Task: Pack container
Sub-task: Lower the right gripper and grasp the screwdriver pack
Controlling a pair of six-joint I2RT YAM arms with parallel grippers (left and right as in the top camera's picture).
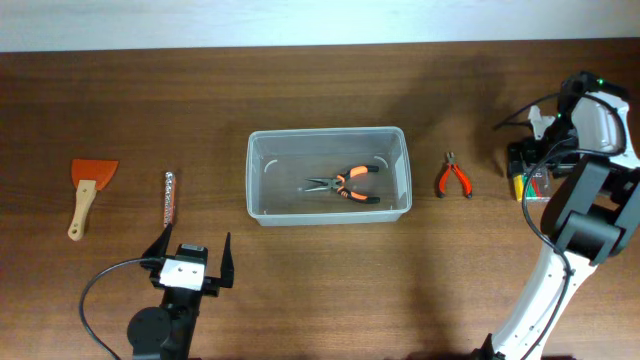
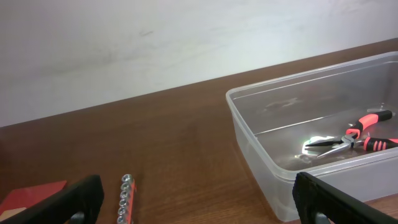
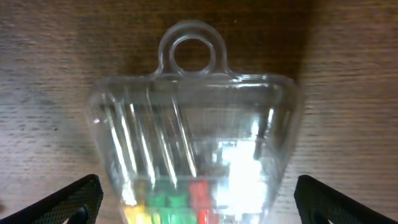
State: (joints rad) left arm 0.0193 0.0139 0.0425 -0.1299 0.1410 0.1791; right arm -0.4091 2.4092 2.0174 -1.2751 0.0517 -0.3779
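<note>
Two pliers (image 1: 342, 185) (image 1: 453, 178), one container (image 1: 328, 132), one scraper (image 1: 88, 185), one bit strip (image 1: 169, 198), one clear case (image 3: 196, 155).

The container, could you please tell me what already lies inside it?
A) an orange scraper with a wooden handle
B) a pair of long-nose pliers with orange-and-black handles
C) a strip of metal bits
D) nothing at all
B: the long-nose pliers lie on the floor of the container, while the scraper and the strip of bits lie on the table to its left in the overhead view.
</note>
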